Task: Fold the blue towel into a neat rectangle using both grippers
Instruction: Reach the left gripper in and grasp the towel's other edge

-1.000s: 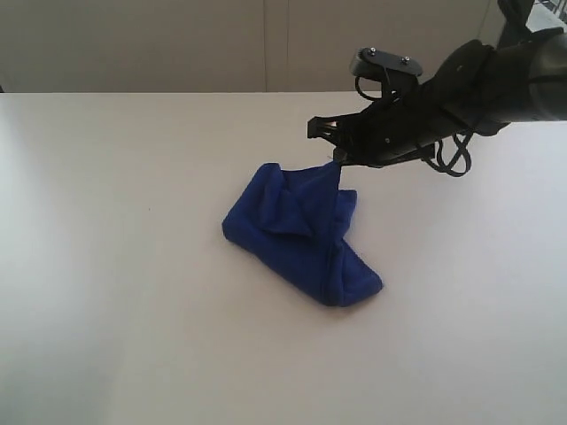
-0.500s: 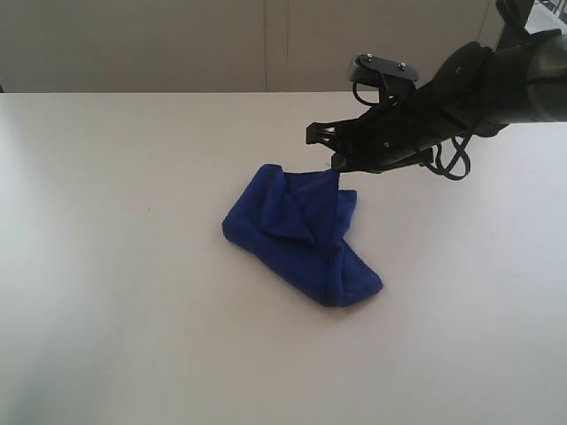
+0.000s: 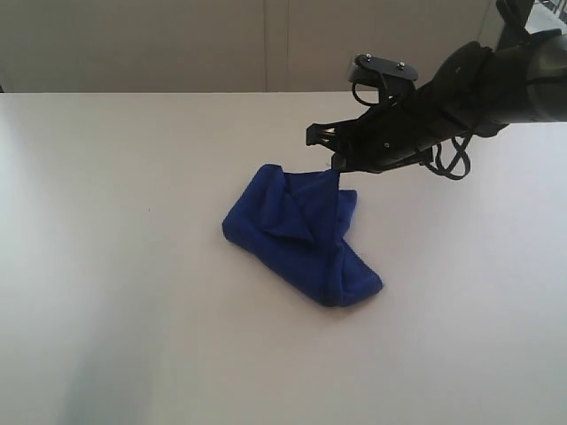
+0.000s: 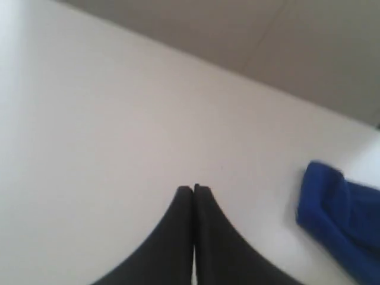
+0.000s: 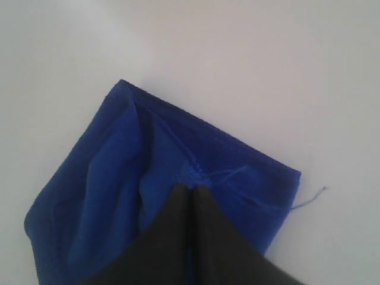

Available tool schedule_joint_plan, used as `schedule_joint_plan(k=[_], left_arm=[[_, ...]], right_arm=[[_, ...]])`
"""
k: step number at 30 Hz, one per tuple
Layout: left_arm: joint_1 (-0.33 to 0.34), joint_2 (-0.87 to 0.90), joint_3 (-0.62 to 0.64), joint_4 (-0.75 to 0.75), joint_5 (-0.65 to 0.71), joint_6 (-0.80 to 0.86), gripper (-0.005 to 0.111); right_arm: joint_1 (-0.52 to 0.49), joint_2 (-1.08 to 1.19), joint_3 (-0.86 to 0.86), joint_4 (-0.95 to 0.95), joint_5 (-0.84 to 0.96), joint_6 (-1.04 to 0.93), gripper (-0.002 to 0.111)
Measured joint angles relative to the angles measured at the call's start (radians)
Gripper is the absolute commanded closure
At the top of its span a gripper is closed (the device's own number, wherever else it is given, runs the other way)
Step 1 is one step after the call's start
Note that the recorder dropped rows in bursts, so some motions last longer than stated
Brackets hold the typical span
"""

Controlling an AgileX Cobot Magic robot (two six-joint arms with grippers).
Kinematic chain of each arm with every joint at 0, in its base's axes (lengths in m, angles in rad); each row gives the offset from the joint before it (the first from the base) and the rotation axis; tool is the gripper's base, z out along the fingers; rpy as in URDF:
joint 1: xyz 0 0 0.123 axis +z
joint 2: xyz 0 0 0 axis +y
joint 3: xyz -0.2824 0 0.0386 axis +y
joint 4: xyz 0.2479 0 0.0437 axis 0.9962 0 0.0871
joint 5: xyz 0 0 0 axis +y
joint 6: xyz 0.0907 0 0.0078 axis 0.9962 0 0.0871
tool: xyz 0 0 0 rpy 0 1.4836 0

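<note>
Towel pinch: right gripper (image 3: 337,163) clamped on a raised peak of the blue towel (image 3: 297,237), left gripper (image 4: 193,190) clenched on nothing.
Blue towel lies crumpled and loosely folded around the middle of the white table (image 3: 124,266); its far corner is pulled up into a small tent under the black right arm's tip. Right wrist view: fingers pressed together, cloth gathered at their tips, loose thread (image 5: 312,198) trailing off one towel edge onto the table. Left wrist view: fingers meet tip to tip over bare table, towel off to one side, well apart from them.
</note>
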Motion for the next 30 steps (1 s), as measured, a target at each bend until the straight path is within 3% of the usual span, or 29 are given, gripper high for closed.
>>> schedule_joint_plan(k=[3, 8, 12, 18, 21, 30], left_arm=[[0.000, 0.228, -0.121, -0.094, 0.116, 0.143, 0.107], [-0.008, 0.668, -0.300, -0.488, 0.264, 0.604, 0.107], [-0.086, 1.009, -0.433, -0.736, 0.314, 0.900, 0.107], [-0.273, 1.357, -0.679, -0.834, 0.273, 1.011, 0.107], [-0.336, 1.487, -0.789, -0.865, 0.240, 1.016, 0.104], [-0.425, 1.675, -0.976, -0.950, 0.232, 0.999, 0.065]], right_arm=[[0.000, 0.000, 0.000, 0.000, 0.000, -0.002, 0.108], [0.000, 0.000, 0.000, 0.000, 0.000, -0.004, 0.108], [0.000, 0.000, 0.000, 0.000, 0.002, -0.004, 0.108], [0.000, 0.000, 0.000, 0.000, 0.002, -0.004, 0.108], [0.000, 0.000, 0.000, 0.000, 0.004, -0.004, 0.108], [0.000, 0.000, 0.000, 0.000, 0.004, -0.002, 0.108]])
